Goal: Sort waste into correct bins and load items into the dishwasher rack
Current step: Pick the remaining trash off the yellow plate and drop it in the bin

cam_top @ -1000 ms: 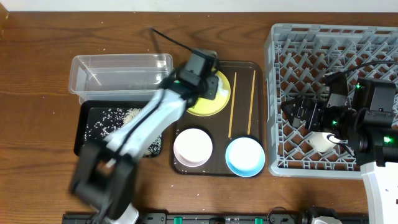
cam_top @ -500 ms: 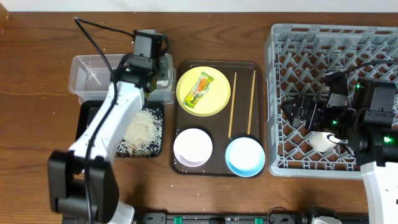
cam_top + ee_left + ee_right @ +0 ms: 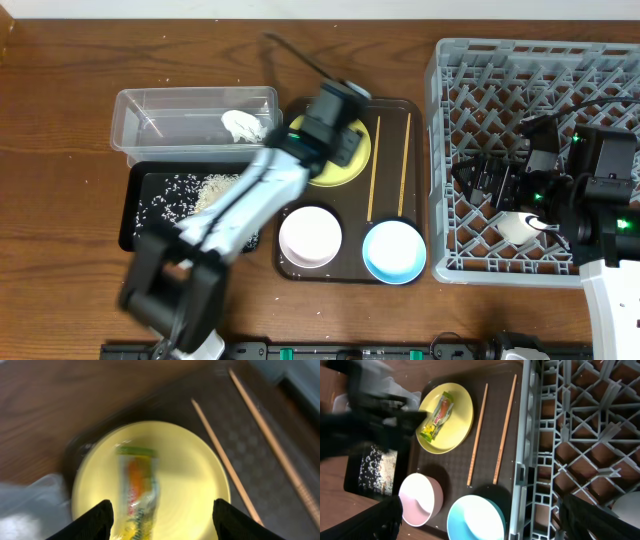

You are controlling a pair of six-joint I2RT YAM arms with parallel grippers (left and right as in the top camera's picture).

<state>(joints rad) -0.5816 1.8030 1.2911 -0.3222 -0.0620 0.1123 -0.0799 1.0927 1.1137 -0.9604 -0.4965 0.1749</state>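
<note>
My left gripper (image 3: 335, 143) hangs open over the yellow plate (image 3: 322, 176), its fingers (image 3: 95, 521) either side of the green-and-yellow wrapper (image 3: 137, 491), which still lies flat on the plate (image 3: 190, 485). A crumpled white tissue (image 3: 242, 125) lies in the clear tub (image 3: 160, 112). Rice grains (image 3: 205, 190) cover the black tray (image 3: 135, 235). Two chopsticks (image 3: 375, 165) lie right of the plate. The pink bowl (image 3: 310, 236) and the blue bowl (image 3: 393, 251) sit nearer the front. My right gripper (image 3: 467, 178) stands wide open and empty over the grey rack (image 3: 540, 60), near the white cup (image 3: 515, 229).
The plate, bowls and chopsticks all rest on a dark brown serving tray (image 3: 352, 215) between the two bins and the rack. My left arm (image 3: 240, 200) stretches diagonally over the black tray. Bare wooden table (image 3: 60, 150) lies to the left.
The left gripper swung to the clear tub, opened and left the tissue there, then came back over the yellow plate. The right arm has not moved.
</note>
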